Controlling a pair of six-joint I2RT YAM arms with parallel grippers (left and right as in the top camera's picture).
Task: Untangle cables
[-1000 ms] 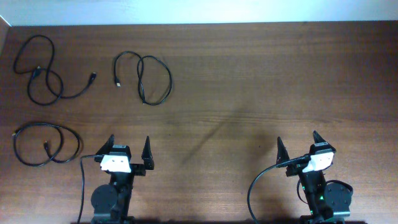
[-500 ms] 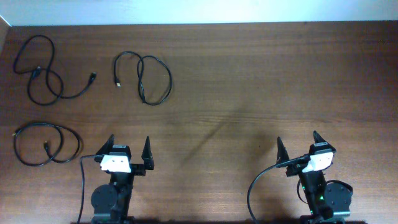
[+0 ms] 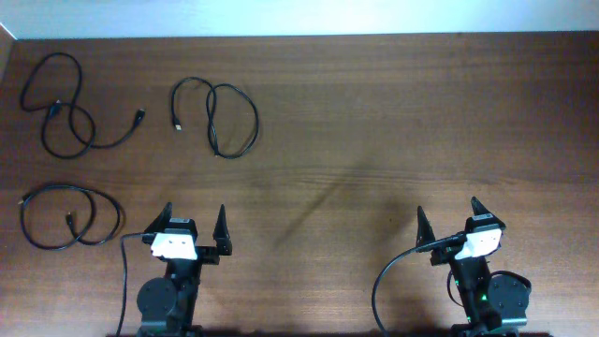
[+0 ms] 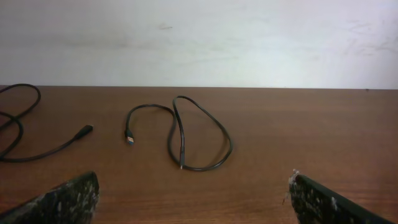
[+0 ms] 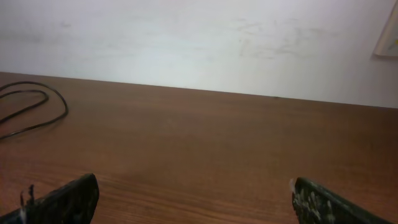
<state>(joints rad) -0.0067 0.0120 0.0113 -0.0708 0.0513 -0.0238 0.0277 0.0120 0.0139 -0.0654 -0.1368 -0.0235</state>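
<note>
While my left gripper (image 3: 195, 213) and right gripper (image 3: 447, 207) are sitting wide open, gripping nothing, the coiled cable (image 3: 120, 217) is lying just left of my left jaws, the S-shaped cable (image 3: 255, 120) and far-left cable (image 3: 54, 109) well ahead, all apart.

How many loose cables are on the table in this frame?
3 cables, lying apart: one in the far left corner, one to its right, one coiled at the near left. None seems hidden.

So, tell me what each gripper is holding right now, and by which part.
Nothing is held. The left gripper and right gripper both stand open and empty; the three thin black looped cables lie untouched on the brown wooden table.
</note>
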